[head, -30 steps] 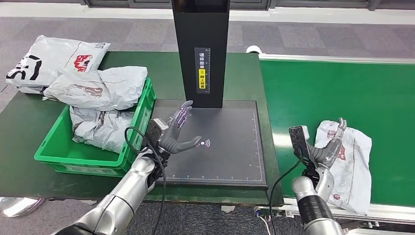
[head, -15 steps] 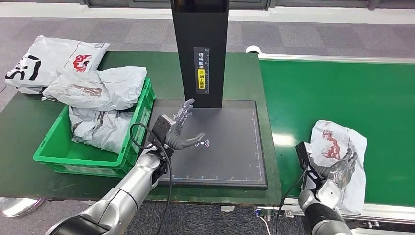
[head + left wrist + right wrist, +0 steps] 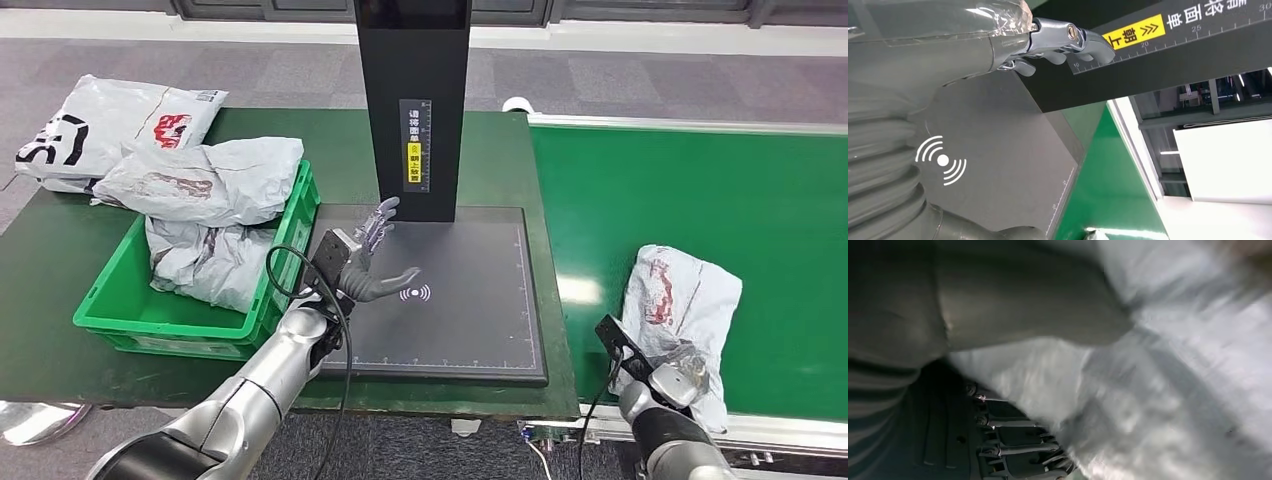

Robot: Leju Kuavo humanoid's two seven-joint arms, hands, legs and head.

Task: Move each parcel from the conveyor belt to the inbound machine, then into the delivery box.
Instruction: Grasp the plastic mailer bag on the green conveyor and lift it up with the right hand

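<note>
A crumpled white parcel [image 3: 680, 295] with red print lies on the green conveyor belt [image 3: 700, 180] near its front edge. My right hand [image 3: 678, 378] is at the parcel's near end. In the blurred right wrist view its thumb [image 3: 1013, 315] lies against the parcel [image 3: 1173, 390] and dark fingers [image 3: 1013, 450] sit under it, so it grips that end. My left hand [image 3: 370, 262] hovers open, fingers spread, over the left part of the inbound machine's black pad [image 3: 470, 320]. In the left wrist view the fingers [image 3: 1068, 40] reach toward the machine's column above the pad [image 3: 1008, 145].
The machine's black column [image 3: 415, 100] rises behind the pad. A green delivery box [image 3: 110, 322] at the left holds several grey parcels [image 3: 200, 180], heaped above its rim. Another white parcel [image 3: 100, 120] lies on the table behind it.
My right hand has drawn back from the top of the parcel to its near end and dropped toward the belt's front edge. The left hand shifted slightly over the pad.
</note>
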